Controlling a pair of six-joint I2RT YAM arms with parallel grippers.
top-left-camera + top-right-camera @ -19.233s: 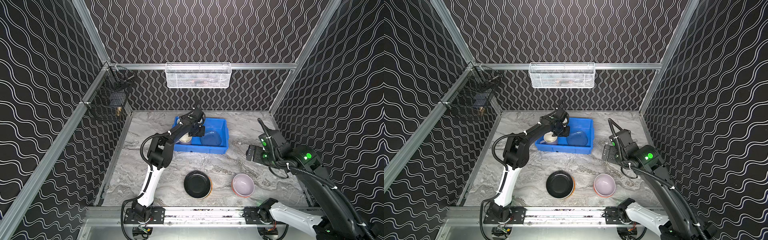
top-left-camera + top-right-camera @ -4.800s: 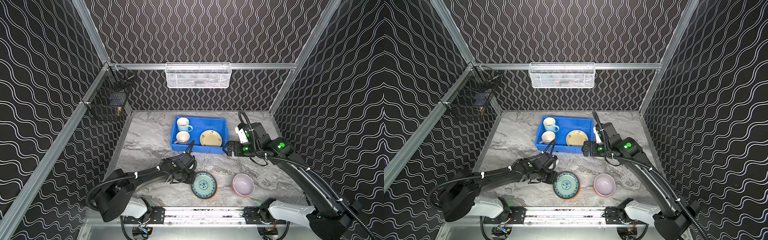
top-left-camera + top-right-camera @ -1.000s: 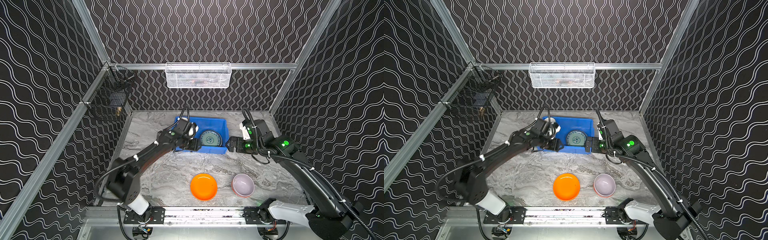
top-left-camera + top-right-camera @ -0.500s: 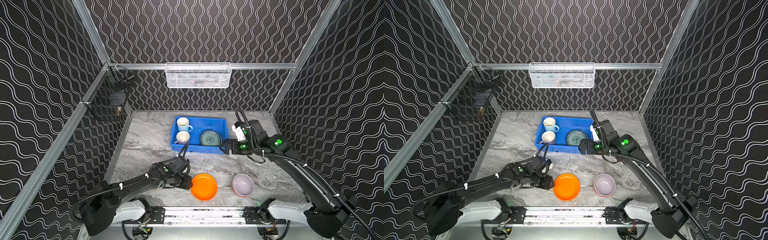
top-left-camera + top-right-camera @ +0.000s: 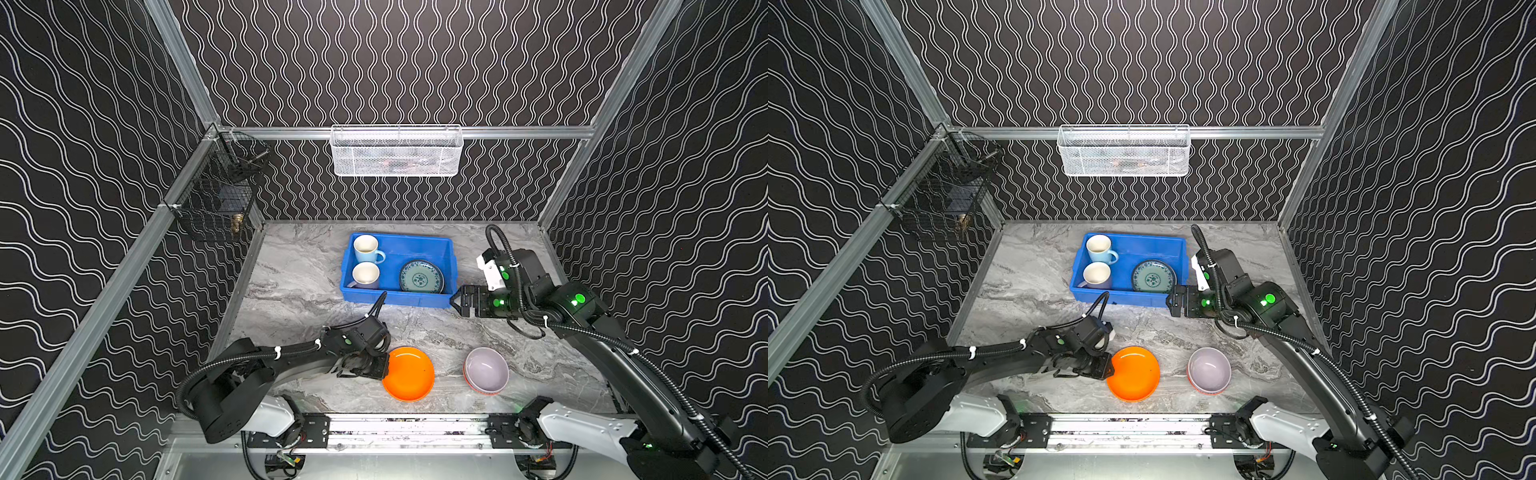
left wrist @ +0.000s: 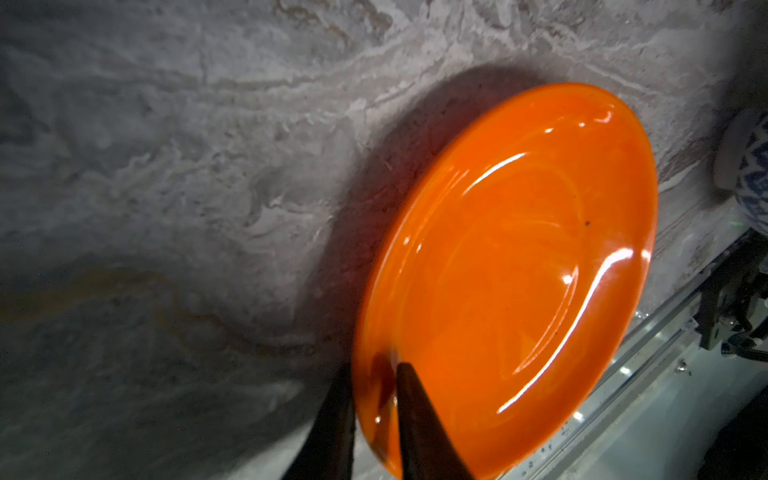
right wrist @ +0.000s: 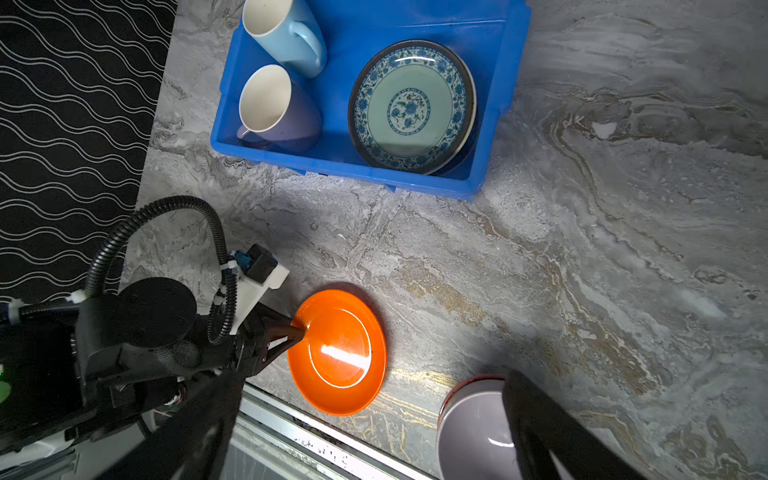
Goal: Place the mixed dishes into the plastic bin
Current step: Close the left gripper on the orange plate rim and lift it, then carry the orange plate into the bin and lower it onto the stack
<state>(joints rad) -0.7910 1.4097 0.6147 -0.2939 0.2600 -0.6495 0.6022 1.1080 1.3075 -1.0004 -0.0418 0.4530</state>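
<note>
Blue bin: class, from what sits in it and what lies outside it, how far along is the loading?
Done: light blue mug, lavender mug and teal-patterned plate sit in the blue bin. In hand: the left pincer is shut on the orange plate's rim. Left: the lavender bowl, nested in another bowl; the right pincer is open, empty.

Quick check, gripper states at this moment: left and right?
Left gripper: closed on the rim of the orange plate.
Right gripper: open, holding nothing.
</note>
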